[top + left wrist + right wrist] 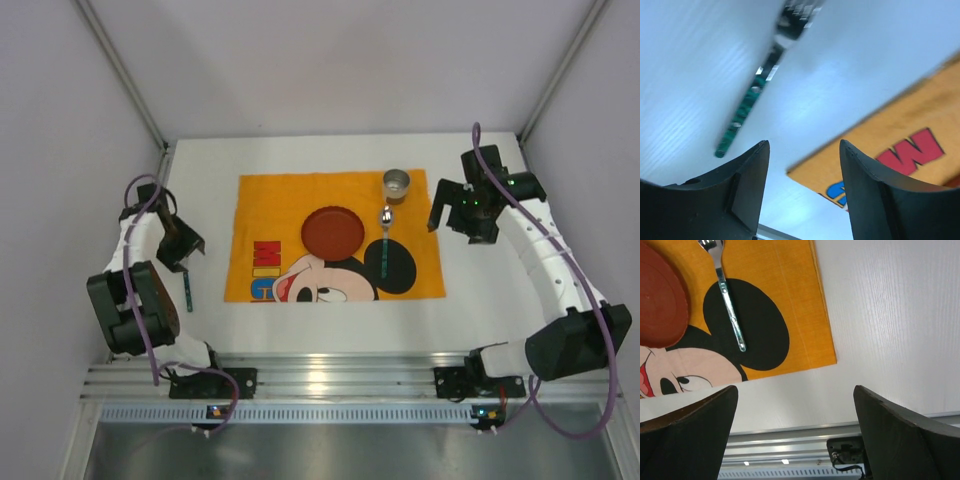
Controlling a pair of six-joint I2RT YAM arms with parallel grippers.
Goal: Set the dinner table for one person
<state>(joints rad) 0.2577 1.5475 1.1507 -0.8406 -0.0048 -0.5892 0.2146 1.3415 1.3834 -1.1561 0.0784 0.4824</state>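
The white dinner table (480, 290) carries an orange Mickey Mouse cloth (270, 200). On the cloth lie a red plate (333, 231), a small metal cup (396, 183) and, right of the plate, a teal-handled spoon (384, 245) (729, 305). A green-handled utensil (188, 287) (745, 107) lies on the bare table left of the cloth. Just above its far end hovers my left gripper (182, 252) (804, 145), open and holding nothing. My right gripper (445, 208) (795, 390) hangs wide open and empty over the bare table, right of the cloth.
An aluminium rail (330, 378) with the arm bases runs along the near edge. White walls close in the table on the left, back and right. The cloth's near right corner (832, 360) lies just ahead of the right fingers.
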